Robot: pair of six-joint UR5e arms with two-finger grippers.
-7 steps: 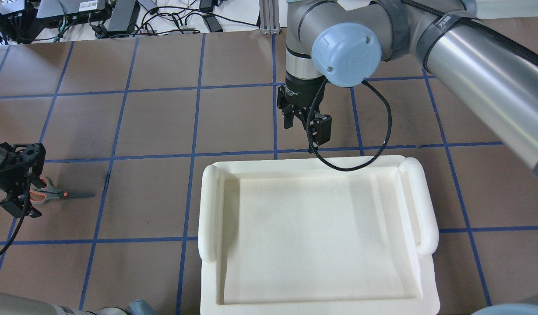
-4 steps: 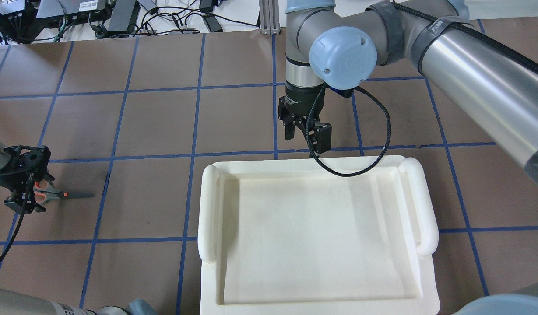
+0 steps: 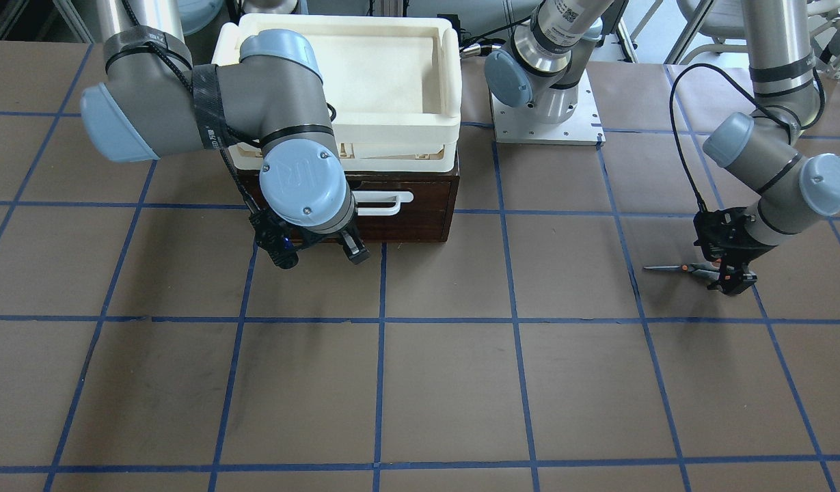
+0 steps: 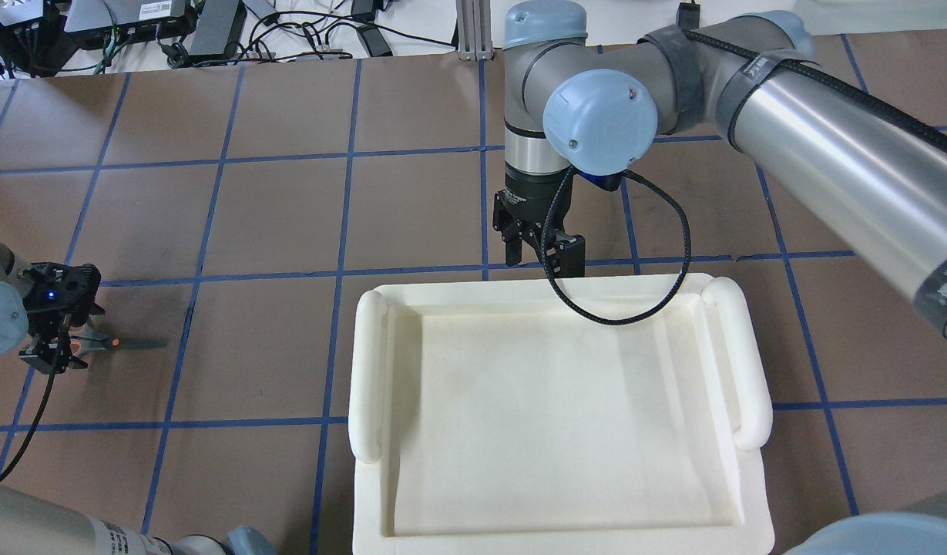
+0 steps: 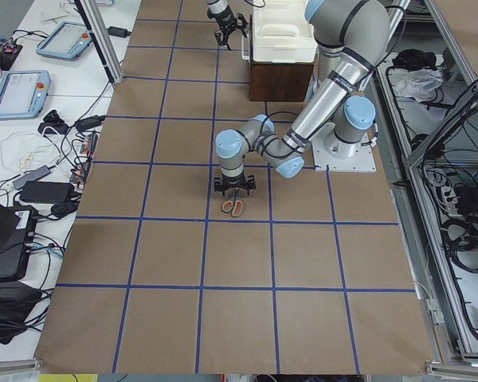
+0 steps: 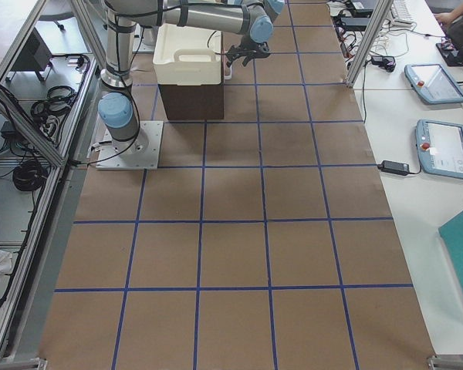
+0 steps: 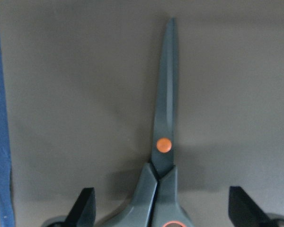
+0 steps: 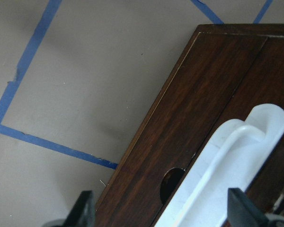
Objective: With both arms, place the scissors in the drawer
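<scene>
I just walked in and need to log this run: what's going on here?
Two robot arms are working on getting scissors into a drawer. The left gripper hangs open over the handle loops of the scissors, which lie flat on the table, not yet gripped. The right gripper, also open, is in front of the white handle of the drawer. The drawer is shut, with a white tray on top.

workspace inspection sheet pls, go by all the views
surface: brown table cover, blue tape grid
job's things: scissors flat on table, blades shut; drawer shut, white tray on top
clutter: nothing seen
claws: left claw open, a finger each side of scissors handles; right claw open, in front of drawer handle
cables: black cable loops beside right claw; loose leads beyond table's far edge
surroundings: teach pendants on side bench
</scene>
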